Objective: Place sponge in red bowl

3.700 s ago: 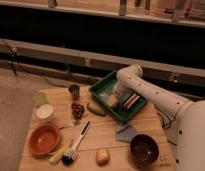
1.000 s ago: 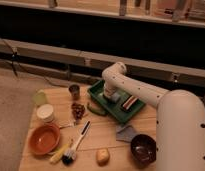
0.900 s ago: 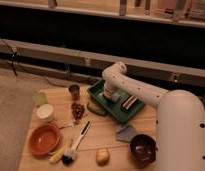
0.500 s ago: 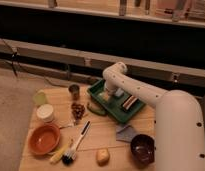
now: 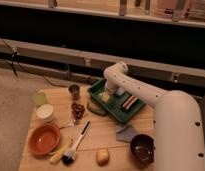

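Shifted left along the green tray point(image 5: 115, 111) since earlier, the gripper point(image 5: 107, 93) now sits low over the tray's left end, its tip hidden behind the wrist; can't tell how open it is or whether it holds anything. Sponge point(image 5: 103, 97) is a pale patch right under it, inside the tray, partly covered. Red bowl point(image 5: 44, 139) is well apart, front-left on the table point(image 5: 98, 137).

Arm point(image 5: 142, 93) outstretched, claw point(image 5: 107, 94) apparently low
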{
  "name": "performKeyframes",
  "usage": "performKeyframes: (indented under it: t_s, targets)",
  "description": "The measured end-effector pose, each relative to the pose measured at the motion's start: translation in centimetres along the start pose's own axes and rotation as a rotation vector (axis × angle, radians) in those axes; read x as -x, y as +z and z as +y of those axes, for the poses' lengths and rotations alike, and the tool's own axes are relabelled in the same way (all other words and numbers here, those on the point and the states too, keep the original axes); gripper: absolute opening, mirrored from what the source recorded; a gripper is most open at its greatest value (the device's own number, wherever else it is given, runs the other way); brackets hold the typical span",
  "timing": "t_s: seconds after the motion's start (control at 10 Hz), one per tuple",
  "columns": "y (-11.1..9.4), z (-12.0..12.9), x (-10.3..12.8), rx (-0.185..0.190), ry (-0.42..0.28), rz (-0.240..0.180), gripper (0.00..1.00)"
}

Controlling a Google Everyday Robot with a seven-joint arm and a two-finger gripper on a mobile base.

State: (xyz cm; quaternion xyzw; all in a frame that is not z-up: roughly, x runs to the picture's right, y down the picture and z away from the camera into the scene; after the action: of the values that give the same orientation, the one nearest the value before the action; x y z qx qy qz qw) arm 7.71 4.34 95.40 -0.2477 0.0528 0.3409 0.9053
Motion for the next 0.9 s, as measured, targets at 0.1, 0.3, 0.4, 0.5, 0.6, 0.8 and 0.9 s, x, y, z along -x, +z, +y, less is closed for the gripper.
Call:
performKeyframes:
  t_s: [0.1,0.3,0.4,0.5,0.6,0.8,0.9]
  targets:
    - [-0.4,0.0,0.3,-0.006,-0.006,-0.006,0.8]
    - [-0.9,-0.3,0.6,-0.022,-0.006,-0.012,0.8]
    - [-1.0,-0.6,0.8,-0.028,-0.002,-0.013,0.8]
    - [-0.9,-1.4,0.9,-0.035,0.012,-0.015,0.8]
    - [-0.6,-2.5,0.7,-0.037,0.022,-0.009,0.8]
    - [0.2,-4.5,0.4,-0.036,0.047,-0.008,0.8]
    - [0.4,-5.5,0.3,-0.036,0.061,-0.007,0.8]
